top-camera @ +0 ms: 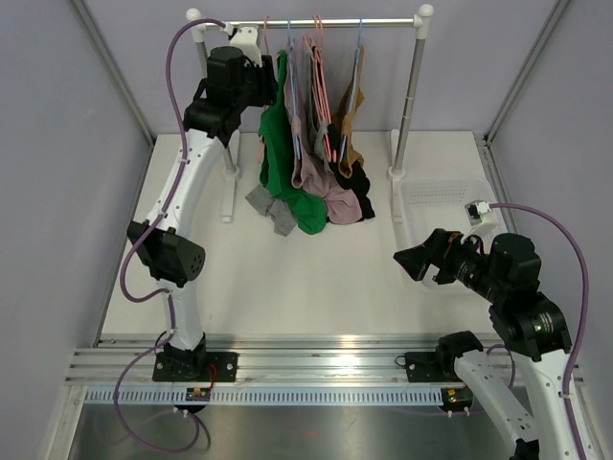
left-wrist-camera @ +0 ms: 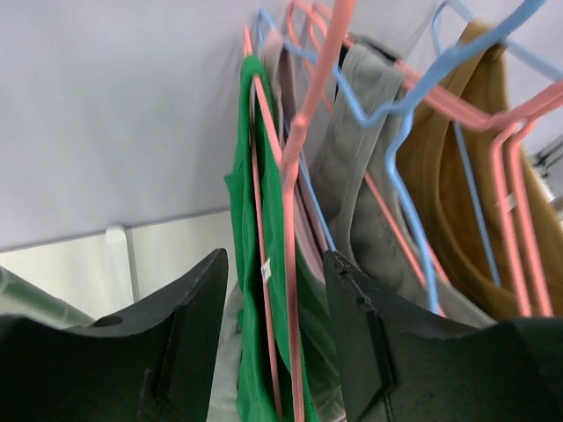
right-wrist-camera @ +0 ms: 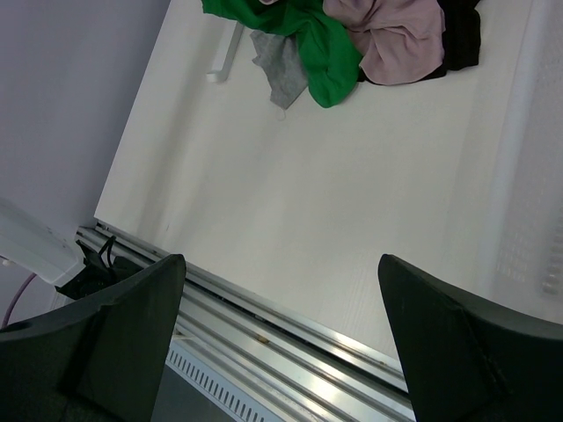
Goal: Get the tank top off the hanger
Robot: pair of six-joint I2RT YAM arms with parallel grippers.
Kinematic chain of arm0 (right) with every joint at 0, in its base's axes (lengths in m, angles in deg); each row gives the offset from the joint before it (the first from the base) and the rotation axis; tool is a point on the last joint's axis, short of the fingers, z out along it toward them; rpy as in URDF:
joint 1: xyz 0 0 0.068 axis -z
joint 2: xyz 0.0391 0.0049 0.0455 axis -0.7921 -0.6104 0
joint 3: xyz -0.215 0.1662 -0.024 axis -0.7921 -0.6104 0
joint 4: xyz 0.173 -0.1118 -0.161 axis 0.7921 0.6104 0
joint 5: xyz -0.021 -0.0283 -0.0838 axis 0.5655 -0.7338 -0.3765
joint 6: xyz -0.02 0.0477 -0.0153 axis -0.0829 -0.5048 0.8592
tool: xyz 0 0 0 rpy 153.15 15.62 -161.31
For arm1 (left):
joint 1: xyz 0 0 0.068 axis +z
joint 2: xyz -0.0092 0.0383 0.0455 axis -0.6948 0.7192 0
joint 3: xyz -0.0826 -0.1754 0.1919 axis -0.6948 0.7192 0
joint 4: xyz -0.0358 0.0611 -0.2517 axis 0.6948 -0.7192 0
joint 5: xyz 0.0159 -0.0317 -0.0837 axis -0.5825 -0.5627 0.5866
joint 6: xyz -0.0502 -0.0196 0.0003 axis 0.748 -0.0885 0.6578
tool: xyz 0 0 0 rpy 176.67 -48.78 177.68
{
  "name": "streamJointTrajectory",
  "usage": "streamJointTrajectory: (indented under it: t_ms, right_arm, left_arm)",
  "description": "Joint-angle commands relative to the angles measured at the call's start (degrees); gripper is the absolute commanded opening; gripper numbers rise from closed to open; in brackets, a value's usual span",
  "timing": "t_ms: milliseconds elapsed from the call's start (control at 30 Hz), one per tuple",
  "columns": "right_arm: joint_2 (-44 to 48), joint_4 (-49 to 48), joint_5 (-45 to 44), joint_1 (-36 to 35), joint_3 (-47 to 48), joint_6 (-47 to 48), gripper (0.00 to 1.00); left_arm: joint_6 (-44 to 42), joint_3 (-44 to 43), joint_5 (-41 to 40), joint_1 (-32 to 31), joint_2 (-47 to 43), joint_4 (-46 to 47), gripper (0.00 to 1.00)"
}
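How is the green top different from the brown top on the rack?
The green top hangs leftmost on the rail; the brown top hangs rightmost. The half-open left end effector sits right by the green top, not the brown top. Both hang from hangers.

One silver metal clothes rail [top-camera: 383,21] on two white posts [top-camera: 414,86] carries five cloth pieces: one green garment [top-camera: 278,144], one grey garment [top-camera: 271,206], one mauve garment [top-camera: 340,201], one brown garment [top-camera: 350,120] and one black garment [top-camera: 362,182]. The thin blue wire hangers [left-wrist-camera: 457,60] are at least two; the pink wire hangers [left-wrist-camera: 290,229] overlap too much to count. There are two black-and-white robot arms [top-camera: 196,172] and one clear plastic bin [top-camera: 441,192].
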Motion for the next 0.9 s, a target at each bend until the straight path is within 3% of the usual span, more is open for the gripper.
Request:
streamJointTrajectory:
  t_ms: [0, 67, 200, 300, 433, 867]
  right_arm:
    - [-0.09, -0.71, 0.82, -0.26, 0.81, 0.94, 0.98]
    - [-0.43, -0.71, 0.91, -0.26, 0.9, 0.94, 0.98]
    - [-0.7, -0.71, 0.91, -0.26, 1.08, 0.94, 0.98]
    - [-1.14, -0.8, 0.73, -0.26, 1.16, 1.11, 0.98]
    - [-1.75, -1.67, 1.17, -0.26, 0.64, 0.76, 0.98]
    - [-2.9, -2.82, 1.79, -0.26, -0.24, 0.41, 0.96]
  left_arm:
    - [-1.64, 0.18, -0.23, -0.59, 0.74, -0.31, 0.5]
    - [-1.9, 0.54, -0.85, -0.94, 1.0, -0.13, 0.48]
    - [-1.9, 0.36, -1.55, -1.03, 1.53, -0.13, 0.24]
    - [-1.9, 0.1, -2.08, -1.21, 1.1, 0.48, 0.23]
    - [-1.73, -2.09, -2.69, -1.47, 1.35, 0.31, 0.02]
    - [-0.14, -3.33, -7.79, -2.26, -6.28, 0.31, 0.0]
